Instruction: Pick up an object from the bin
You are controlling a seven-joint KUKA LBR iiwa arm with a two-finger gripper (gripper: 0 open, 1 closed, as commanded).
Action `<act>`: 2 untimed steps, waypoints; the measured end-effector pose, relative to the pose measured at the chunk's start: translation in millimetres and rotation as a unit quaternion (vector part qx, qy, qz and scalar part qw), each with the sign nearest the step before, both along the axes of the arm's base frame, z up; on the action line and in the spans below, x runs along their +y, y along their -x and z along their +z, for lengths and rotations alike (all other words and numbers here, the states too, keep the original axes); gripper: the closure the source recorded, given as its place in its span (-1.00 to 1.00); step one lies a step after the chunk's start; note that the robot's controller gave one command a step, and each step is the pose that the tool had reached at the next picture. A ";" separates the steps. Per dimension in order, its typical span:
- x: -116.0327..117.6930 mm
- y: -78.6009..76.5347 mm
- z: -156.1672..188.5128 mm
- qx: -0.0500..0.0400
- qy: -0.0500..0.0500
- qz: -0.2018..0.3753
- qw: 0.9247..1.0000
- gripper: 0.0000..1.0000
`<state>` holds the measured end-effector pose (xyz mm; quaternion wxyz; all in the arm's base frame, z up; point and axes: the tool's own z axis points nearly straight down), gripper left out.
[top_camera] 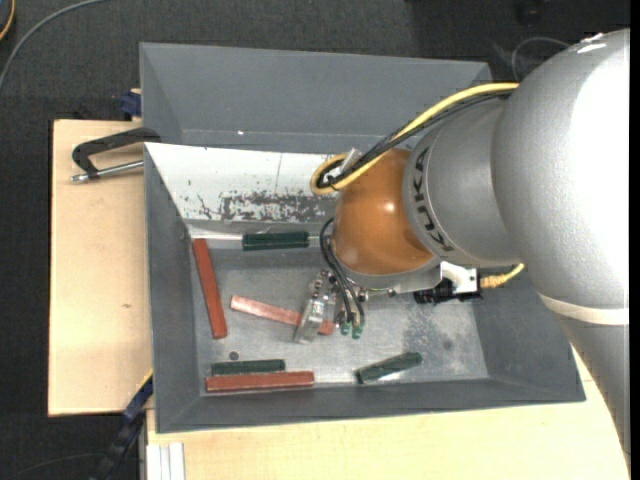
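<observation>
Camera view, tool (318, 326) over pink stick (262, 310)

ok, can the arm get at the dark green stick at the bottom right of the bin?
Probably yes. The dark green stick lies alone on bare floor with nothing on it, and the arm's wrist hangs close by. The bin's near wall runs alongside it, which might crowd the approach.

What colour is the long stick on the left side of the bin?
The long stick is reddish-brown, seen best in the camera view.
</observation>
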<state>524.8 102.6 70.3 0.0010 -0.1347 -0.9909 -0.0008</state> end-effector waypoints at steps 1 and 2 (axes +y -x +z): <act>-1.3 5.9 126.4 -0.006 -0.001 -0.036 0.999 1.00; 5.9 6.1 253.9 -0.008 -0.001 -0.033 0.999 1.00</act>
